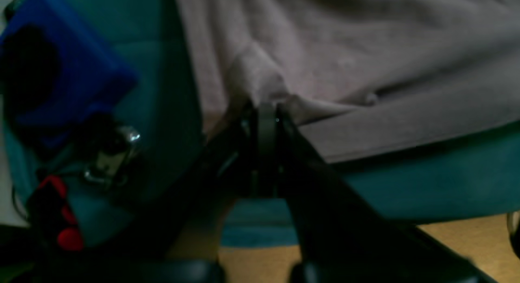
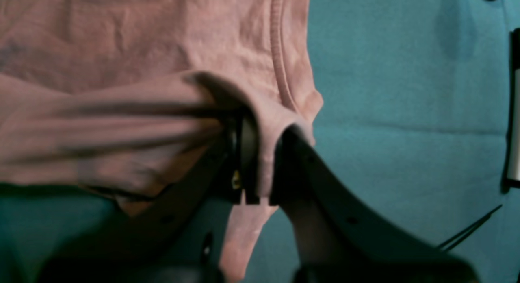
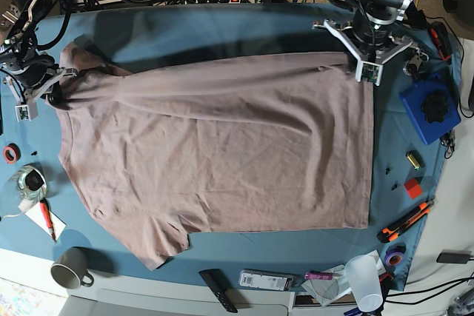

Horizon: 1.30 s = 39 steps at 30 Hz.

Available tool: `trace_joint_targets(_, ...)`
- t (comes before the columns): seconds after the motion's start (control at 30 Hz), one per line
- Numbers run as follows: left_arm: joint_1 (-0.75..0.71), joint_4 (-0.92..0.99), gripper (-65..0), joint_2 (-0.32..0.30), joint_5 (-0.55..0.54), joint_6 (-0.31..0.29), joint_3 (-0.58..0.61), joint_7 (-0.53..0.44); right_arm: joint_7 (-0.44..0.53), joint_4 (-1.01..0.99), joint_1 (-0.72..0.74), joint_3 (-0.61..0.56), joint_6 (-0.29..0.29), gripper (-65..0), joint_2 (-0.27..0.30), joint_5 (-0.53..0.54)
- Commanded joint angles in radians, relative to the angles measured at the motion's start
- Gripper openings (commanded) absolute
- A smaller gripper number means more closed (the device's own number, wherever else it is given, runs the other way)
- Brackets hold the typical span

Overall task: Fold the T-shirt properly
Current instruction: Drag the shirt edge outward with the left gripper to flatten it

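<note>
Both pincers pinch the wrinkled mauve T-shirt point(image 3: 222, 146).

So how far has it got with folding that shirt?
Early on. Both pincers, left and right, have pinched the far edge of the T-shirt, which looks slightly lifted. The rest lies spread flat on the blue cloth; no finished fold shows, so nearly all folding remains.

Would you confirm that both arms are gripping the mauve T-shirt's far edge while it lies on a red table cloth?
Not quite: the table cloth is teal-blue, not red, as the base view shows. The rest holds: the left gripper and right gripper each pinch the T-shirt at its far edge.
</note>
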<state>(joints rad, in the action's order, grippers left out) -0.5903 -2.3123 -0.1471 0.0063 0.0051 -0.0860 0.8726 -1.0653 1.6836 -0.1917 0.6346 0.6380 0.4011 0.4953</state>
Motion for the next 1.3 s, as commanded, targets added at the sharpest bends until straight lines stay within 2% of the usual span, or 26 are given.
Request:
trace_joint_targets(0.0, -0.006, -0.019, -65.0, -0.003, 0.026, 0.007, -0.002, -0.018, 0.021, 0.016, 0.009, 0.009, -0.003, -65.0, 0.026, 0.002)
trace_joint_targets(0.33, -0.053, -0.019, -65.0, -0.003, 0.042, 0.008, -0.002, -0.015, 0.016, 0.016, 0.009, 0.009, -0.003, -65.0, 0.026, 0.002)
trace_joint_targets(0.47, -0.042, -0.019, -65.0, -0.003, 0.069, 0.057, -0.002, -0.106, 0.04, 0.016, 0.01, 0.009, -0.003, -65.0, 0.026, 0.007)
trace_joint_targets(0.63, 0.013, 0.024, -65.0, -0.003, 0.004, 0.043, -0.002, -0.112, 0.037, 0.016, 0.016, 0.009, -0.003, -65.0, 0.026, 0.02)
trace_joint_targets(0.8, 0.072, 0.124, -65.0, -0.003, 0.001, 0.021, -0.002, -0.111, -0.019, 0.016, 0.059, 0.008, -0.003, -65.0, 0.031, 0.043)
trace_joint_targets(0.93, 0.089, 0.135, -65.0, -0.003, 0.021, 0.021, -0.002, -0.11, -0.02, 0.016, 0.078, 0.008, -0.003, -65.0, 0.078, 0.068)
trace_joint_targets(1.1, 0.068, 0.135, -65.0, -0.017, 0.084, 0.024, -0.004, -0.068, -0.095, 0.016, 0.046, 0.008, -0.003, -65.0, 0.171, 0.183)
trace_joint_targets(1.27, 0.019, 0.114, -65.0, -0.031, 0.106, 0.024, -0.032, -0.057, -0.143, 0.016, -0.018, 0.008, 0.014, -65.0, 0.186, 0.304)
